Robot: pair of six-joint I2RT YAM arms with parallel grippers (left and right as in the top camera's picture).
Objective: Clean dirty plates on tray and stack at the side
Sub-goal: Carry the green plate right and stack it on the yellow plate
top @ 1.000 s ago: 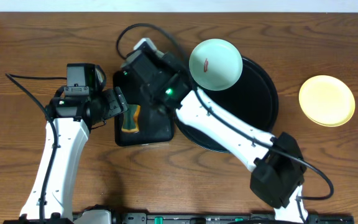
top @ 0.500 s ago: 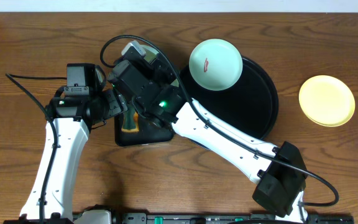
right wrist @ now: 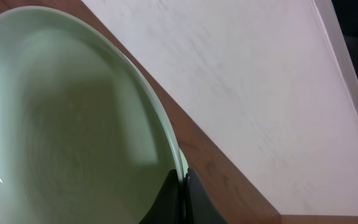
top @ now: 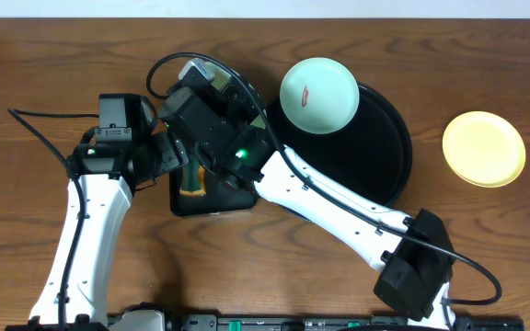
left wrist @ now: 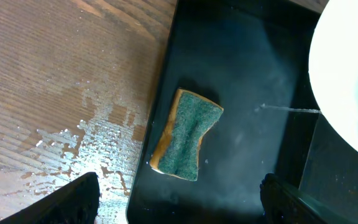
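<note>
Your right hand (right wrist: 182, 185) is clenching tight on the rim of a mint plate (right wrist: 73, 124). It is holding that plate up over the right side of the small tray (left wrist: 241, 62). From above, your right arm is hiding most of it.

Your left hand (left wrist: 179, 208) is standing wide open and grasping nothing. It is hovering low by the small tray. One finger is over the wood and the other is over the black floor. The sponge (left wrist: 187, 135) is lying green side up in the small tray, near its left wall. Water drops (left wrist: 95, 146) are shining on the surface (left wrist: 55, 56) just beside it.

The smeared plate (top: 318, 95) is sitting on the upper left rim of the big tray (top: 385, 161). The yellow plate (top: 484, 149) is lying on the surface, well apart to the right.
</note>
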